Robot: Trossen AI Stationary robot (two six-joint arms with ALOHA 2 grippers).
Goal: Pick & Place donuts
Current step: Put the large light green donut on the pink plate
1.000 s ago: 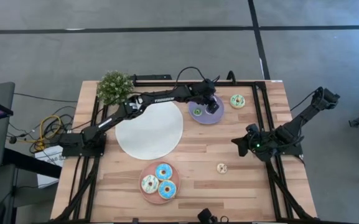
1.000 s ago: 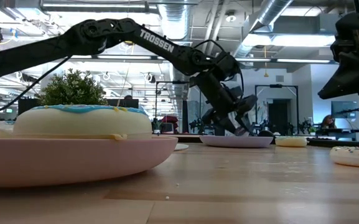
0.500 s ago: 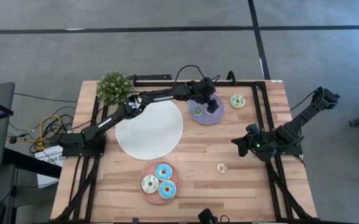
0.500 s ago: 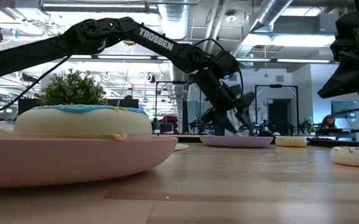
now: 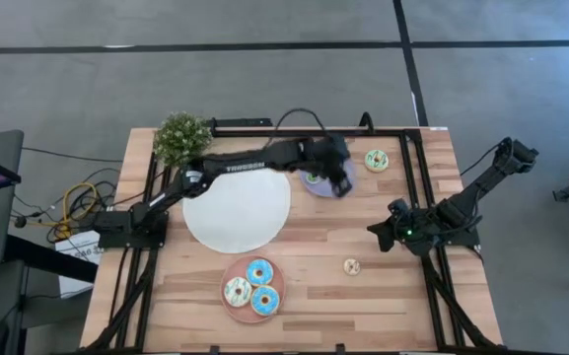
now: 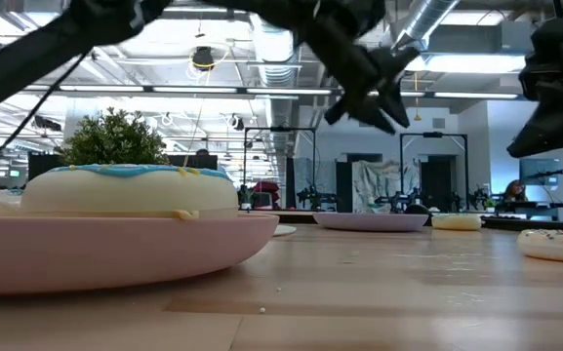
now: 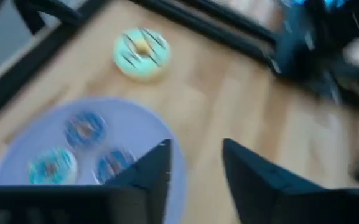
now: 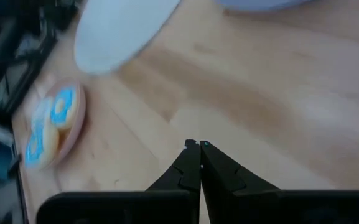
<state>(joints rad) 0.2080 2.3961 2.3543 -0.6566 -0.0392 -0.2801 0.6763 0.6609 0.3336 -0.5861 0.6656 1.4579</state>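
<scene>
Four mini donuts (image 7: 84, 129) lie on the lilac plate (image 5: 316, 185). My left gripper (image 7: 196, 146) hangs open well above that plate's right part (image 6: 374, 97), with nothing between its fingers. A pale green donut (image 5: 376, 160) lies on the wood right of the plate. A beige mini donut (image 5: 352, 266) lies near the front. Three larger donuts (image 5: 251, 286) rest on the pink plate (image 5: 227, 301). My right gripper (image 8: 199, 146) waits shut at the table's right edge (image 5: 375, 229).
A large white plate (image 5: 237, 205) lies left of the lilac one. A potted plant (image 5: 181, 136) stands at the far left corner. A black frame (image 5: 410, 148) runs along the table's far and right edges. Bare wood lies between the plates and the right arm.
My left gripper has risen from just over the lilac plate to well above it, and has drawn a little toward the table's near edge. Most of that rise came in the last half second. The donuts on the plates have stayed where they were.
</scene>
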